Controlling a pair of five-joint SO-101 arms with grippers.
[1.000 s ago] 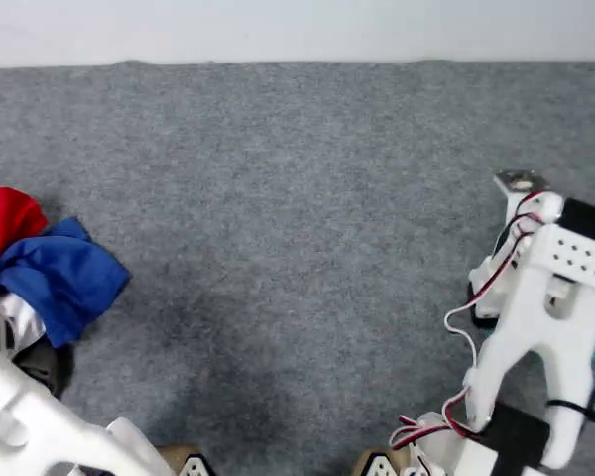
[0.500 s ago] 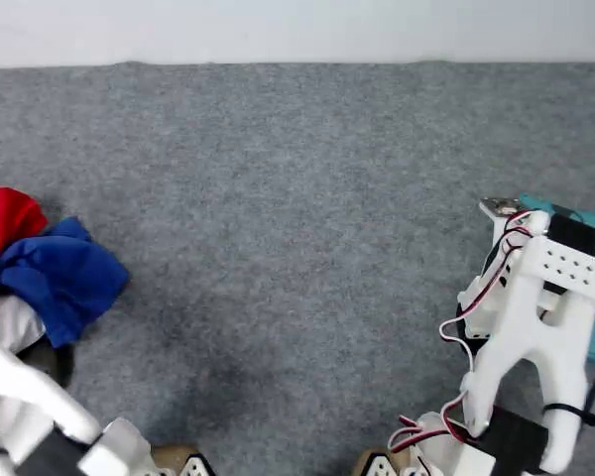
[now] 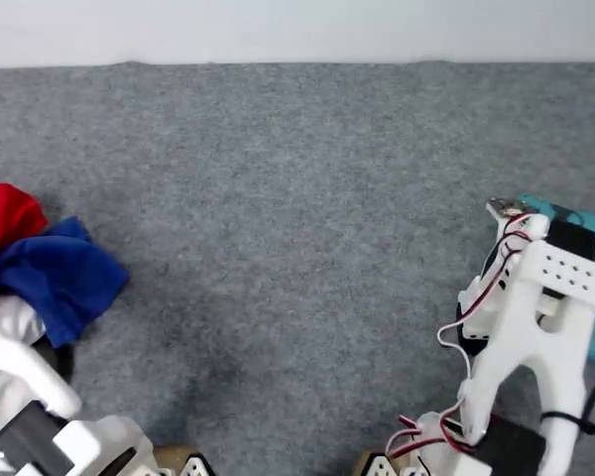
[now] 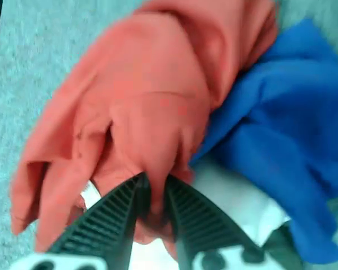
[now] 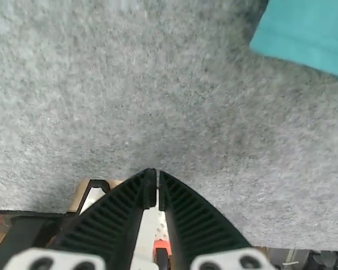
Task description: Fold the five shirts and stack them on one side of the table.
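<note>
A crumpled pile of shirts lies at the table's left edge: a red shirt [image 3: 4,215], a blue shirt [image 3: 61,278] and a white shirt [image 3: 8,319] under them. In the left wrist view my left gripper [image 4: 155,198] is shut on a fold of the red shirt [image 4: 141,101], with the blue shirt [image 4: 281,140] and the white shirt [image 4: 236,197] beside it. A teal shirt [image 3: 593,297] lies flat at the right edge, partly hidden by my right arm [image 3: 535,307]. My right gripper [image 5: 158,181] is shut on nothing above the grey felt, the teal shirt [image 5: 310,34] off to one side.
Grey felt [image 3: 297,198] covers the table up to a white wall at the back. A dark piece of cloth [image 3: 52,359] sticks out under the pile near my left arm [image 3: 20,392]. The arm bases stand at the front edge.
My left arm has shifted along the front left corner, beside the pile. My right arm has drawn back toward the front, uncovering the teal shirt.
</note>
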